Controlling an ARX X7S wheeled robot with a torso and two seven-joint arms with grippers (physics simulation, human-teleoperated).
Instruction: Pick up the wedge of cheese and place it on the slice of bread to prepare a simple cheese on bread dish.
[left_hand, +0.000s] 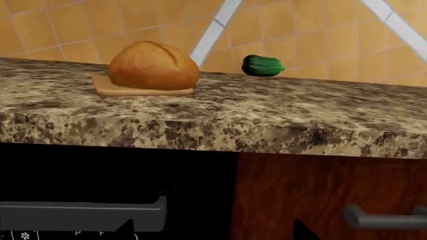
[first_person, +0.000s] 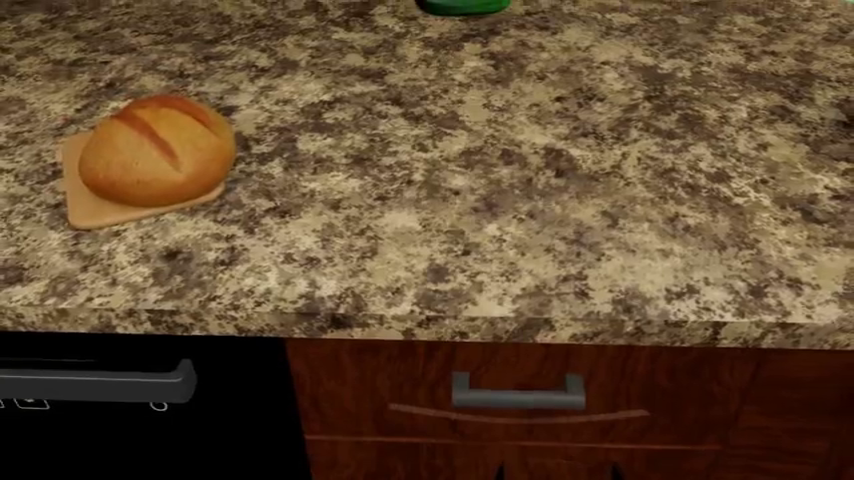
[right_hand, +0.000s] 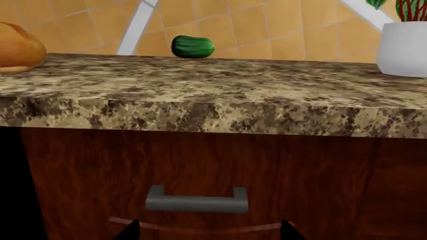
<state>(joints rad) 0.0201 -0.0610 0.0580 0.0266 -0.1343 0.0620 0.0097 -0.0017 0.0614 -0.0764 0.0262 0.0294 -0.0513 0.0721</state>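
Only the right wrist view shows a white pot (right_hand: 403, 47); the slice of bread (first_person: 150, 155) has slashes running diagonally; whether either gripper's fingers are released or clenched, I cannot tell

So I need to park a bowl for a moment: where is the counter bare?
Bare granite countertop runs from the slice of bread at its left end across to the right, in front of the zucchini at the back. A white pot stands far right.

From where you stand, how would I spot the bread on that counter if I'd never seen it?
Start at the speckled stone counter above the wooden drawer. Look toward its left end, above the black appliance: the bread sits there, a round golden-brown loaf on a flat tan slab. The only other food in view, a small dark green zucchini, lies farther back.
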